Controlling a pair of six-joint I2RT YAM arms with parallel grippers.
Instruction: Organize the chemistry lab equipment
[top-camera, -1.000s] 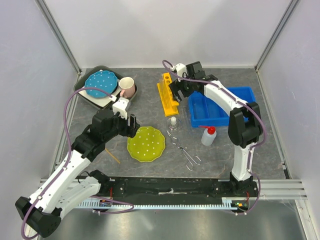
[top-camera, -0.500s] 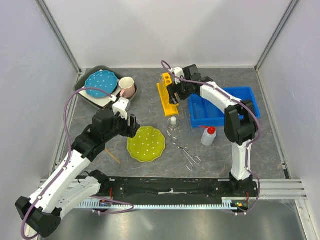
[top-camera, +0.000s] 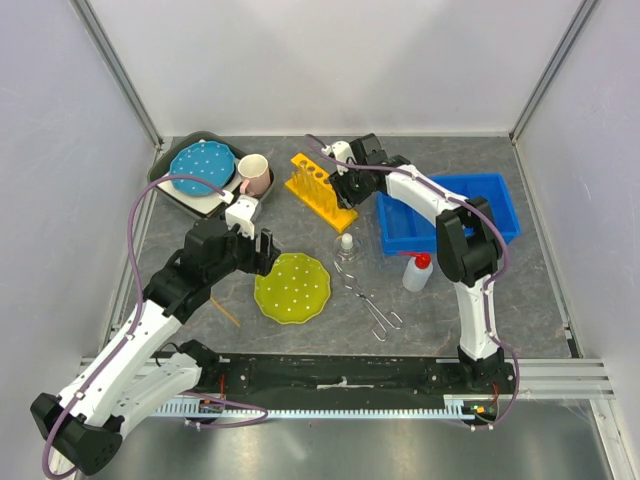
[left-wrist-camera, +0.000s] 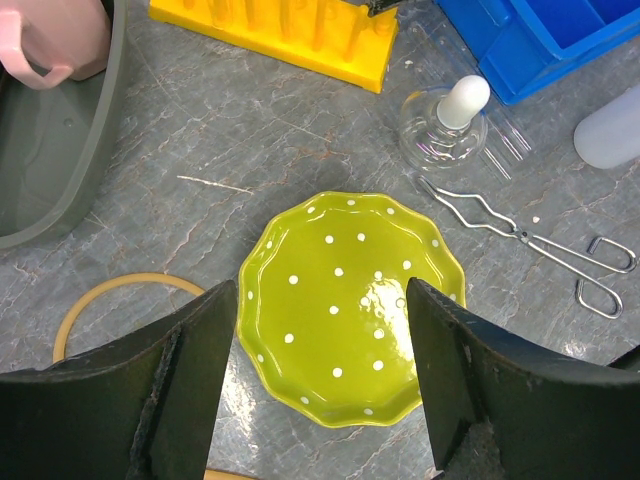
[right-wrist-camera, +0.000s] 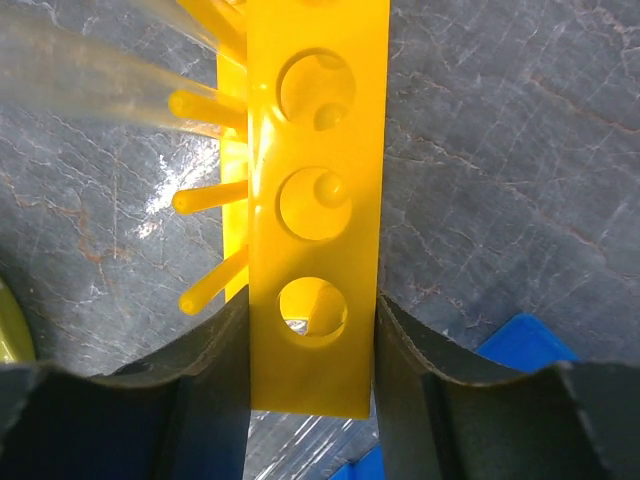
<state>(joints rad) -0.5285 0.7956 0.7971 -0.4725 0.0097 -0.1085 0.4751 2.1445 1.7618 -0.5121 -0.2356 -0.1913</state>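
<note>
R tool (right-wrist-camera: 312, 330) clamped on end of yellow rack (right-wrist-camera: 315, 200)
Rack lies diag. at back-centre of worktop (top-camera: 300, 225), btwn pink mug (top-camera: 254, 172) & blue bin (top-camera: 500, 200). L tool (left-wrist-camera: 320, 300) wide apart, empty, above yellow-green plate (left-wrist-camera: 340, 300).

Yellow rack (top-camera: 322, 190) stands diagonal; flask (top-camera: 346, 247), tongs (top-camera: 372, 305), red-capped bottle (top-camera: 417, 274) sit nearby.

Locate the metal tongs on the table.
In the top view, the metal tongs lie right of centre, between the yellow-green plate and the red-capped squeeze bottle, on the near side of the small flask.
</note>
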